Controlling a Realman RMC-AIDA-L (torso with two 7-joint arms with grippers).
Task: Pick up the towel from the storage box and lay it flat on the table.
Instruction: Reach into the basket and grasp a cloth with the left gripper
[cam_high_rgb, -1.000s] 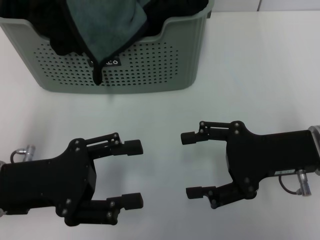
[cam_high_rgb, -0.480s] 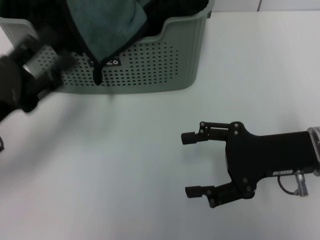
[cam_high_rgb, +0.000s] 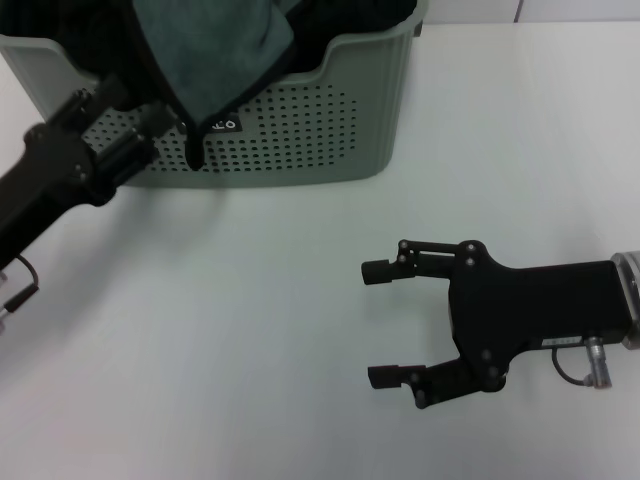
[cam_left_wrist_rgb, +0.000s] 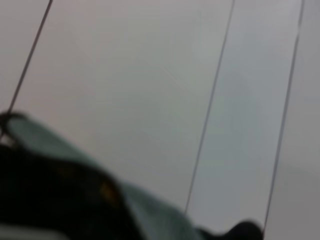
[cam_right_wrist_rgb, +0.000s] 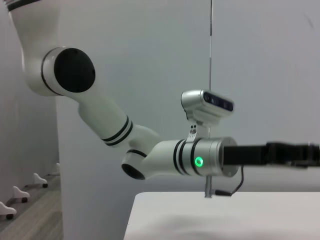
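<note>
reach-in step: left gripper (cam_high_rgb: 125, 105) at 10 o'clock, against storage box (cam_high_rgb: 300, 150) front wall, just beside hanging towel (cam_high_rgb: 205, 55) corner; finger gap hard to tell. better aimed at draped fold over dipped rim, pinching single layer. right gripper (cam_high_rgb: 385, 325) at 4 o'clock, spread wide, empty, above table (cam_high_rgb: 250, 330).

The basket (cam_high_rgb: 280, 140) blocks the surface's (cam_high_rgb: 250, 320) far left corner, the left claw (cam_high_rgb: 125, 125) against its front wall. Bare surface lies open along the near edge, except for the right claw (cam_high_rgb: 385, 325) by the right edge.
</note>
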